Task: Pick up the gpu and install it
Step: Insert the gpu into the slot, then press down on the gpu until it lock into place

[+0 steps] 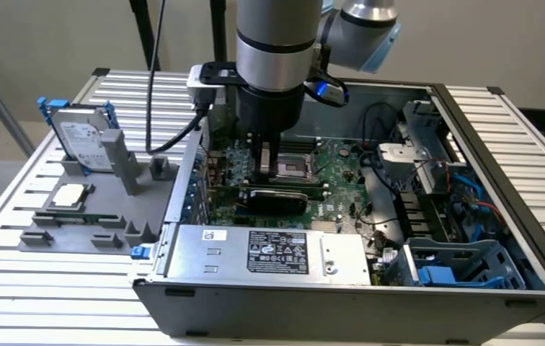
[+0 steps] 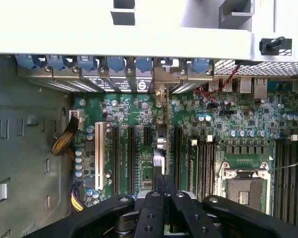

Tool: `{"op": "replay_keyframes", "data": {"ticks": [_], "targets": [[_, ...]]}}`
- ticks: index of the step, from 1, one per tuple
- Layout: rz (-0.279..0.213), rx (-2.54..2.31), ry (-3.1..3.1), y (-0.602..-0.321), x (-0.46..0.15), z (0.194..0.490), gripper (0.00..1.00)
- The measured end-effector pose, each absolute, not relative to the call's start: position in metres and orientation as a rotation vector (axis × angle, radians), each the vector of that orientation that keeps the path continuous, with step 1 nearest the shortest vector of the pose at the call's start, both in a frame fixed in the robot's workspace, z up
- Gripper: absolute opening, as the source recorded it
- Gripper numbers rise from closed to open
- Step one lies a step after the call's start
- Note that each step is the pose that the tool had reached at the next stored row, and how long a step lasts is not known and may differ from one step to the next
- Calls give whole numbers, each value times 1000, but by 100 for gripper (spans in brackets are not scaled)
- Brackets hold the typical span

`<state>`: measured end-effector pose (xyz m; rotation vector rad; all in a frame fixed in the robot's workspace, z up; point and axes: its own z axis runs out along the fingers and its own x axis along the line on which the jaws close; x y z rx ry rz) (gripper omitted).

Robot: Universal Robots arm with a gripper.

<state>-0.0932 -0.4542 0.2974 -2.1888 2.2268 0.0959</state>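
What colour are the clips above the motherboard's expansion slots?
Blue clips, clearest in the wrist view.

arm [image 1: 270, 50] upright, end effector [image 2: 164, 186] closed

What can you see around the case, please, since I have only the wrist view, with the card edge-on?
Observer: Outside the case, toward the exterior view's left, a hard drive in a blue frame stands on a grey fixture.
Operator: How does the gpu sit from there?
Observer: The gpu stands on edge on the motherboard, black face showing, with the shut claw just above it.
Operator: Is anything nearer that camera?
Observer: A power supply lies along the case's near wall.
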Motion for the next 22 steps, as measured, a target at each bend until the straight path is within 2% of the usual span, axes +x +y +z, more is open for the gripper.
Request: {"op": "replay_keyframes", "data": {"ticks": [7, 10, 22], "targets": [[100, -2229, 2252, -454, -102, 297, 11], [121, -2257, 2264, -454, -104, 297, 11], [321, -2362, 2344, -452, -109, 297, 11]]}}
